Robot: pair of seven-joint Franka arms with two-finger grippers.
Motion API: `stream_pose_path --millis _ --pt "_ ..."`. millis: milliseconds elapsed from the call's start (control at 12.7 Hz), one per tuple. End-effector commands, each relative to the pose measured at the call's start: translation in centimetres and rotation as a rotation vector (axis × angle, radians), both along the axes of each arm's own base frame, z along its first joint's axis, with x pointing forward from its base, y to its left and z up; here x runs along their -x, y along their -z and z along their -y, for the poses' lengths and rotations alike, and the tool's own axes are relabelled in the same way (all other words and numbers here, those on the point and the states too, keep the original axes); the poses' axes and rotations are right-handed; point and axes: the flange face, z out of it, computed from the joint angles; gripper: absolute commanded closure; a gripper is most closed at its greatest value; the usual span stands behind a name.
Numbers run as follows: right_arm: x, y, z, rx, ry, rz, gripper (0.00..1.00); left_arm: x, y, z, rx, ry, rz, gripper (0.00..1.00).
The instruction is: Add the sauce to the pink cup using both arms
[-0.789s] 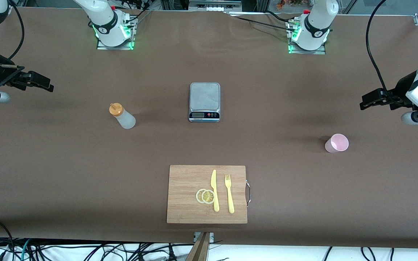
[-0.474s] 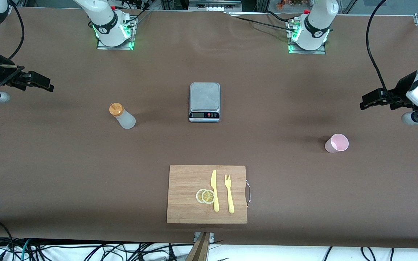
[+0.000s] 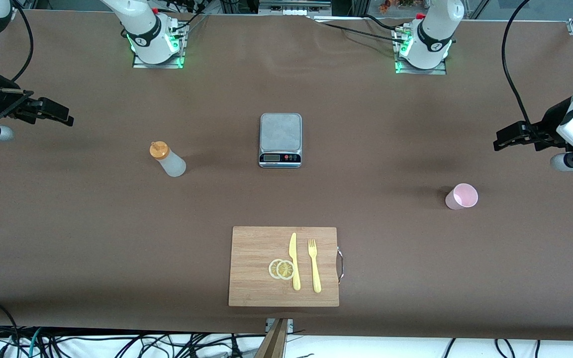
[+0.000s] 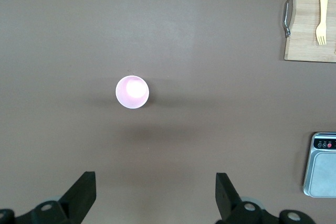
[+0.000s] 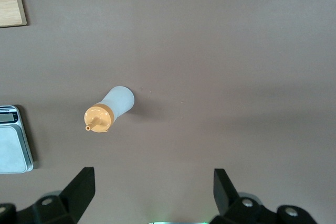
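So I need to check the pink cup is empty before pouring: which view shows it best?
The left wrist view: it looks straight down into the pink cup, whose inside looks bare. The front view shows it small and from the side; the right wrist view misses it.

The front view looks down from high across the table (image 3: 67, 223), facing both bases. Each wrist view looks straight down from well above; both share the scale (image 4: 321, 163) with it.
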Motion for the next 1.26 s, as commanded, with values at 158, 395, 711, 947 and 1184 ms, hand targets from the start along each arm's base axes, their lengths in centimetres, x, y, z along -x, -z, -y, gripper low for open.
stream_pose_path --millis 158,395,711,947,1184 --pt "-0.02 -0.47 -0.07 -0.011 0.008 -0.002 0.0 -0.07 -0.46 -0.02 -0.021 0.006 -0.004 0.0" --pt "-0.05 -0.39 -0.07 -0.012 0.005 -0.003 0.0 -0.07 -0.46 0.0 -0.019 0.006 -0.004 0.0" --pt "-0.05 -0.39 0.1 -0.012 0.007 -0.003 0.0 -0.07 -0.46 -0.11 -0.021 0.004 -0.004 0.0" --pt "-0.02 -0.47 -0.07 -0.011 0.011 -0.002 0.0 -0.07 -0.46 -0.05 -0.016 0.004 -0.004 0.0" --pt "-0.07 -0.46 -0.15 -0.011 0.01 -0.002 0.0 -0.08 -0.46 -0.69 -0.011 -0.008 -0.004 0.0"
